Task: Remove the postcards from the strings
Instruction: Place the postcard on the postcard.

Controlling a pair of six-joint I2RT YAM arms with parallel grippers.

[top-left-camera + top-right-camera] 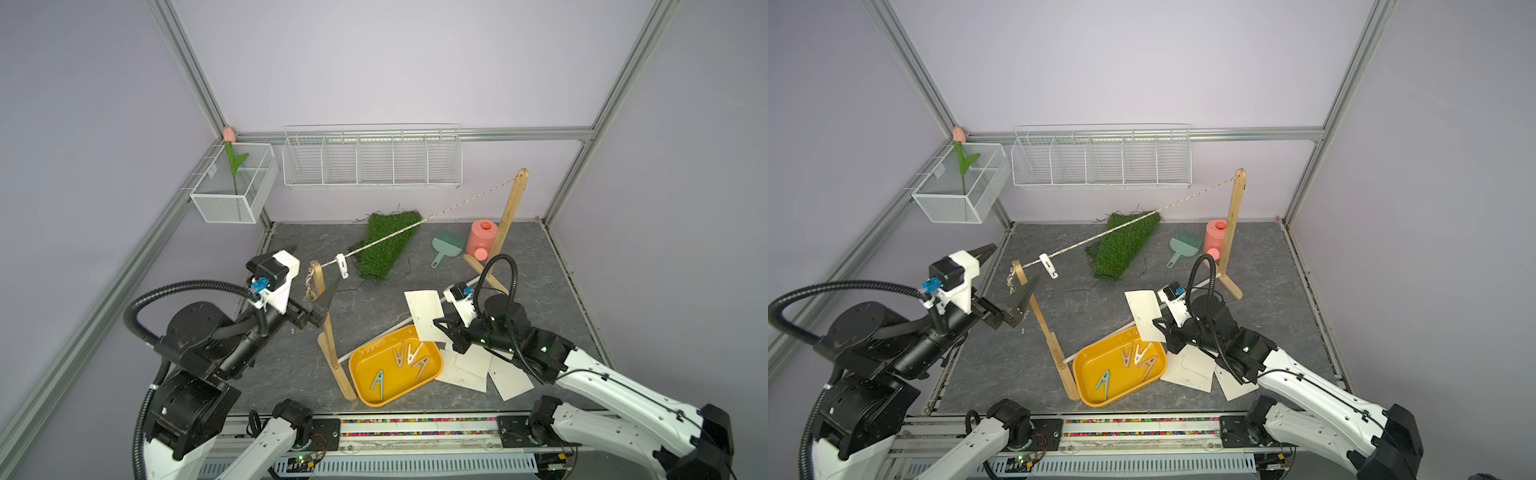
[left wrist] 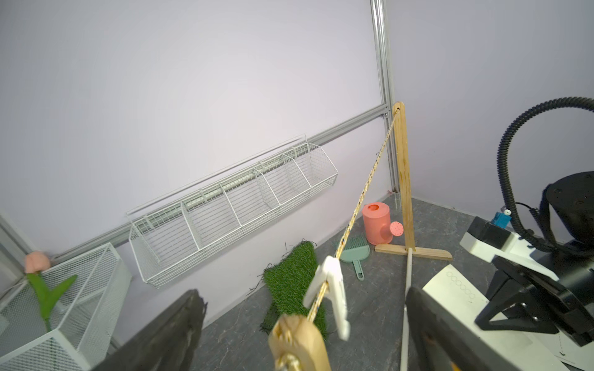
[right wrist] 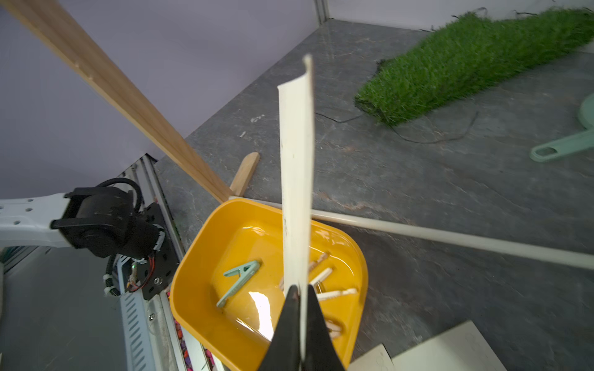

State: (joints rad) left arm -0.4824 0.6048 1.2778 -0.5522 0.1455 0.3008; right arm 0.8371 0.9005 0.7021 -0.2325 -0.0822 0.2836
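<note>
Right wrist view shows the right end effector (image 3: 300, 290) pinching one postcard (image 3: 296, 160) edge-on, while in both top views the left end effector (image 1: 316, 266) stands wide at centre left.

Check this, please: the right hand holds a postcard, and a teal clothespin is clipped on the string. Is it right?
One detail is wrong: the clothespin clipped on the string is white, not teal, as the left wrist view shows. The right hand does hold a postcard.
</note>
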